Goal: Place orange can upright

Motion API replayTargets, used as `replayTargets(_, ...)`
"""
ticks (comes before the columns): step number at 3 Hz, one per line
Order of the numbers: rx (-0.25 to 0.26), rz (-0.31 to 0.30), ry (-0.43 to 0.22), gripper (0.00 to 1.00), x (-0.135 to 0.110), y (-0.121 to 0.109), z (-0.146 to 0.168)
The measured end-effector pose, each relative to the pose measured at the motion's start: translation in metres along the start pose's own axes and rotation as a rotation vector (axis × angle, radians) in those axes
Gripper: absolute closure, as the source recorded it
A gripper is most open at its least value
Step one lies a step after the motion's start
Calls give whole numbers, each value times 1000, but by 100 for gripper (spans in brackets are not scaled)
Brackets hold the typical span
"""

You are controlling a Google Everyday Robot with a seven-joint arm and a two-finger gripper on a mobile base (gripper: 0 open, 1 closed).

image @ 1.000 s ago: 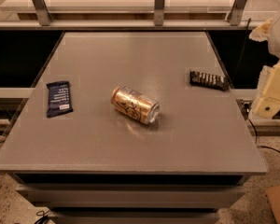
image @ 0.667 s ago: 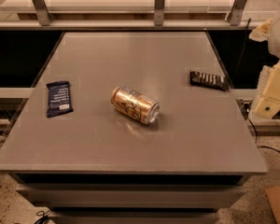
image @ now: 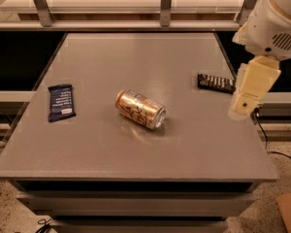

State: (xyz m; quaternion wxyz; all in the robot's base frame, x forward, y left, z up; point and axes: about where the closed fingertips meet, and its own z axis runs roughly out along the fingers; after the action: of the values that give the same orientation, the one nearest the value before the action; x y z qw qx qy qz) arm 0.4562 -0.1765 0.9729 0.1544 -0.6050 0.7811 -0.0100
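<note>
The grey counter point(image: 136, 164) carries everything. The orange can point(image: 140, 109) lies on its side near the counter's middle, well apart from the gripper point(image: 241, 106) and on its camera-left, one silver end turned toward it. The gripper hangs over the counter's right edge; whether it is released or clenched I cannot tell. Far to the camera-left of the can lies a blue wrapper point(image: 61, 102). Just behind the gripper lies a dark wrapper point(image: 214, 82).

The orange can point(image: 140, 109) was shiny metal; the table point(image: 136, 57) was matt and smooth; the gripper point(image: 243, 103), over the table's right edge, was matt plastic.
</note>
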Motion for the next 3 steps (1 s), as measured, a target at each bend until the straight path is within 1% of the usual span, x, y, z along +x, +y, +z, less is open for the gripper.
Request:
replayTargets(1, -24, 6, 21, 0, -31, 2, 17)
replayTargets(2, -15, 58, 62, 0, -55, 3, 35)
replayTargets(3, -3, 121, 64, 0, -59, 2, 36)
